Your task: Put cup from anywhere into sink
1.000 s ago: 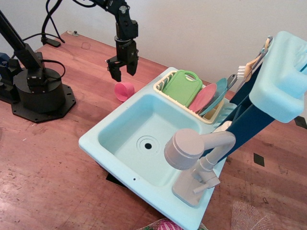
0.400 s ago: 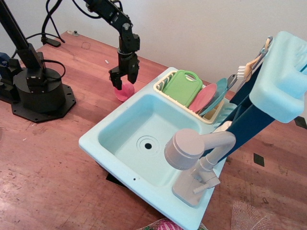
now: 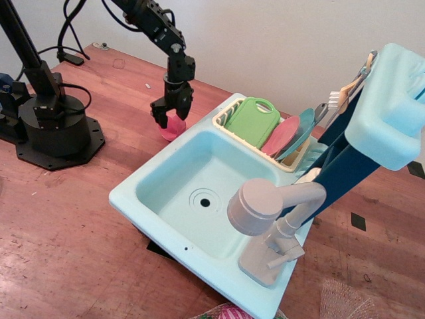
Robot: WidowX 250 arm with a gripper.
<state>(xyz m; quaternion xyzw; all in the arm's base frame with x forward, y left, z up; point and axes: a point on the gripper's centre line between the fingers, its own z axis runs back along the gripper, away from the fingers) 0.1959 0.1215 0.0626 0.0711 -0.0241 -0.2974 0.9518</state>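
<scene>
Observation.image, only view: black arm reaches in from the upper left, gripper point(image 3: 170, 114) pointing down over the cup point(image 3: 172, 127). Cup is pink, lying on the wooden table point(image 3: 60, 219) just outside the sink's far-left corner, near the rim but not in the basin. Gripper fingers point(image 3: 158, 113) sit either side of the cup's upper part, one dark finger left, one right. Fingers look spread about cup width; cannot tell whether they actually press on the cup or only straddle it. Cup bottom edge appears to rest on the table.

Sink point(image 3: 143, 179) is light turquoise, rectangular basin, round drain point(image 3: 204, 201) near the middle. Grey faucet point(image 3: 265, 212) stands at the near-right corner, head hanging over the basin. Basin holds nothing besides the drain.

Cream dish rack point(image 3: 229, 129) sits on the sink's far edge, just right of the cup. In it, upright: green cutting board point(image 3: 252, 121), pink plate point(image 3: 282, 135), teal plate point(image 3: 302, 129). Utensils point(image 3: 342, 100) poke up behind the rack next to a dark blue post point(image 3: 339, 169) carrying a turquoise shelf point(image 3: 388, 109).

Arm's black base point(image 3: 53, 129) is bolted to the table at the left, well apart from the sink. Cables point(image 3: 66, 40) trail along the far-left edge.
</scene>
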